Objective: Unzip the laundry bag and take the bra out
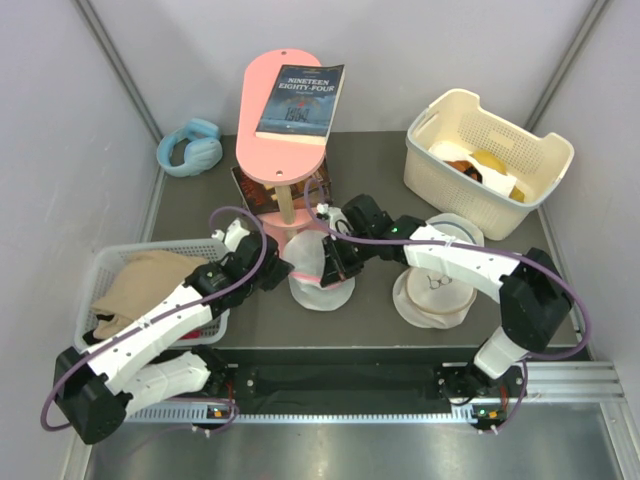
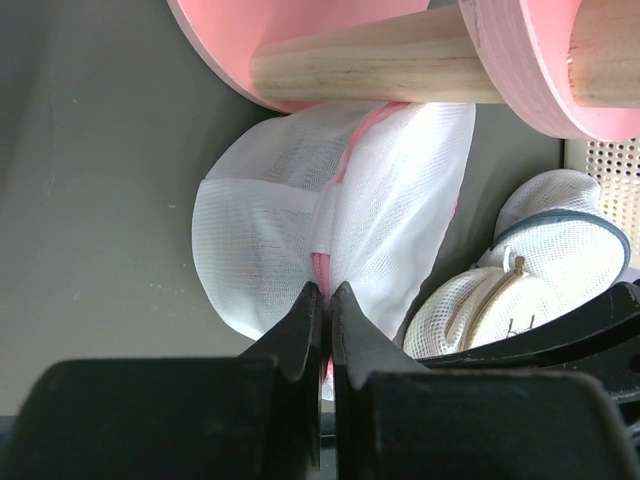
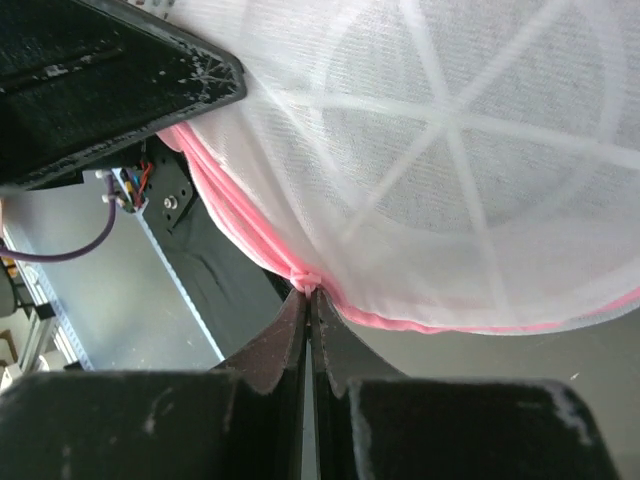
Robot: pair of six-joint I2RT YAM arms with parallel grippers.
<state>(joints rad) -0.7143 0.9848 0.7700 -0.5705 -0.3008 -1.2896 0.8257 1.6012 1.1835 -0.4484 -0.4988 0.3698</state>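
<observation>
my left tool [image 2: 327,290] and right tool [image 3: 305,292] each clenched the laundry bag [image 1: 320,272] by its pink trim, above the surface [image 1: 380,170] beside a pink stand [image 1: 290,110], with another mesh bag [image 1: 435,292] near.

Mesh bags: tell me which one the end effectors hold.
The pink-trimmed laundry bag beside the pink stand. The left end effector and right end effector both pinch its pink trim. The other mesh bag lies ungripped.

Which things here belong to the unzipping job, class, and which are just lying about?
In the job: laundry bag, left gripper and right gripper, both pinching its pink trim.
Lying about: book, pink stand, blue earmuffs, white basket, second mesh bag, grey basket.
</observation>
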